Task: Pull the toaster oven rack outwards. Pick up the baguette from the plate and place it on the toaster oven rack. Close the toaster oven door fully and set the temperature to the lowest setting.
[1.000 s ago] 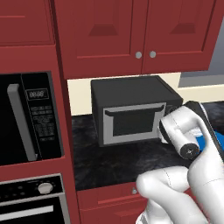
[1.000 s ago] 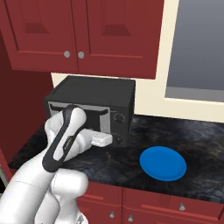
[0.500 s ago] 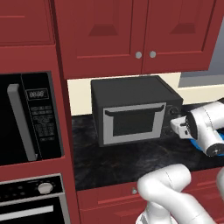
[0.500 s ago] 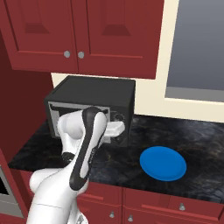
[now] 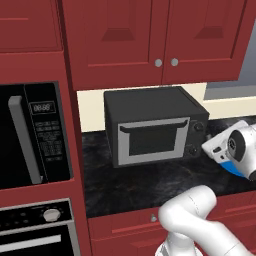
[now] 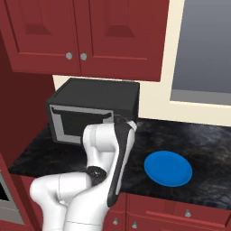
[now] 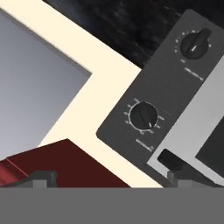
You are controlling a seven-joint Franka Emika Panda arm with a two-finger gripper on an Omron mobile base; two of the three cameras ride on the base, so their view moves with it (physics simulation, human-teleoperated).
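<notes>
In the left base view I see the black box-shaped toaster oven (image 5: 155,125) sitting on the dark speckled desk (image 5: 130,182), with its silver-framed glass toaster oven door (image 5: 152,140) shut flat against the front. My white arm's hand (image 5: 235,150) hangs just right of the oven's knob panel, and a sliver of the flat round bright blue plate (image 5: 231,167) shows under it.

In the right base view the arm stands in front of the oven and hides the knob panel. The plate lies on the desk well to the right, and I see no bread on it. With the door closed I judge the golden-brown baguette is inside on the wire rack, though I cannot see either.

In the hand view, which is rolled, I look straight at the oven's dark right panel with its two small round black knobs: the nearer one (image 7: 143,116) sits close ahead, the farther one (image 7: 195,43) beyond it. The claw (image 7: 109,177) is spread wide, its tips empty and touching neither knob.

So the rack, bread and door steps look done. Left: grip the temperature knob and turn it to its lowest mark. I cannot read which knob that is.
</notes>
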